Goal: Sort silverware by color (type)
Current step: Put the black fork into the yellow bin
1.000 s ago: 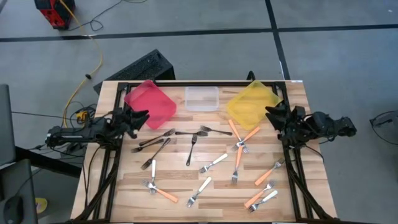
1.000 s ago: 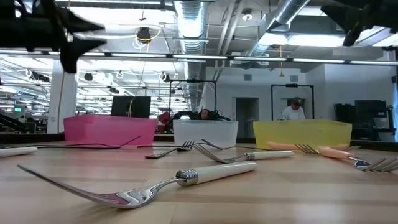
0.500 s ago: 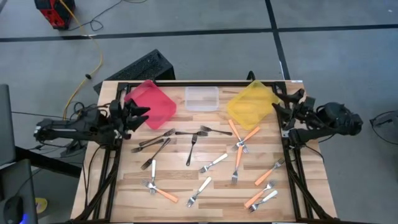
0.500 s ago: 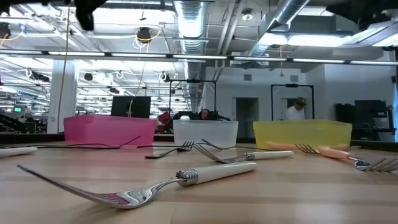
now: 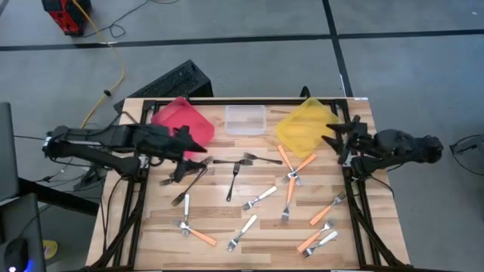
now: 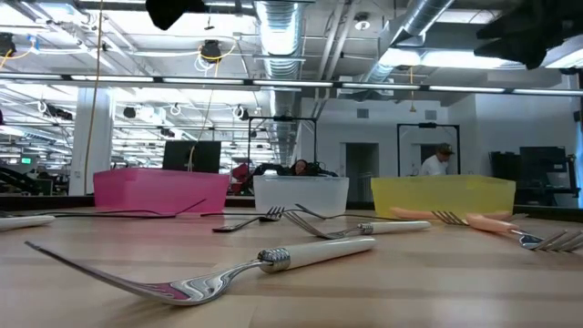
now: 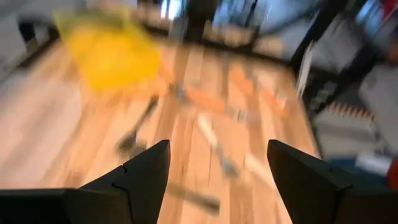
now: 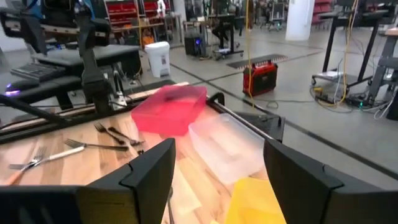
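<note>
Both fingers (image 7: 143, 180) (image 8: 149, 174) spread wide, empty; left wrist view blurs the forks (image 5: 261, 198).

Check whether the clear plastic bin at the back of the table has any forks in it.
Empty. From above, the clear rectangular plastic bin shows only its bare bottom; every fork lies on the wooden table.

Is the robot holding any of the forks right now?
No. Both tools are open and empty: the left tool hovers over the dark forks, and the right tool is by the yellow bin.

Forks (image 5: 261, 198) scattered mid-table; bins (image 5: 246, 119) line far edge
</note>
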Robot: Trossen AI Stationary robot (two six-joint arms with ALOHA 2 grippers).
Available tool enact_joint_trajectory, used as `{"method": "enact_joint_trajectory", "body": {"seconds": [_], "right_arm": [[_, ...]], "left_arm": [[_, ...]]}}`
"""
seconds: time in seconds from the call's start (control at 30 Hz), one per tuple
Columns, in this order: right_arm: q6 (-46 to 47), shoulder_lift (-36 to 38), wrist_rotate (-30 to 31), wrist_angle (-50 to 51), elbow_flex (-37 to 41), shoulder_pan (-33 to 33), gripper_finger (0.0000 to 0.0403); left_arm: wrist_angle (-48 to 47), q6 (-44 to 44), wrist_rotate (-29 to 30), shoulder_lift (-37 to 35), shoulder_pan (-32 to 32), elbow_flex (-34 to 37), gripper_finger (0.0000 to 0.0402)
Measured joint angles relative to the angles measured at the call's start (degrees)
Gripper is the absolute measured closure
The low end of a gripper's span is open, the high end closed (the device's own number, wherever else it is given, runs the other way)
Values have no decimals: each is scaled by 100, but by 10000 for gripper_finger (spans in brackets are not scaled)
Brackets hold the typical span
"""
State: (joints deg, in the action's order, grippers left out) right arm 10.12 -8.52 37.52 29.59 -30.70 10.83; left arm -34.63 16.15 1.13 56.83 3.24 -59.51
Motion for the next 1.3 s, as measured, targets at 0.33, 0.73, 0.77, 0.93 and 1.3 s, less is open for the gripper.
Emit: {"method": "enact_joint_trajectory", "body": {"seconds": [0.33,0.73,0.77,0.93,1.3], "right_arm": [[58,-452,-11,19,-4,0,132],[56,-1132,-14,-9,-4,0,132],[56,-1181,-14,-1,-4,0,132],[196,-1423,-15,5,-4,0,132],[357,-1907,-7,-3,-4,-4,132]], "left_arm": [[-230,775,1396,769,1169,446,148],[-397,3979,2566,813,2274,1784,148],[-389,4114,2675,803,2302,1855,148],[-376,4491,3108,803,2582,2285,149],[-167,5448,3452,860,2873,3080,148]]}}
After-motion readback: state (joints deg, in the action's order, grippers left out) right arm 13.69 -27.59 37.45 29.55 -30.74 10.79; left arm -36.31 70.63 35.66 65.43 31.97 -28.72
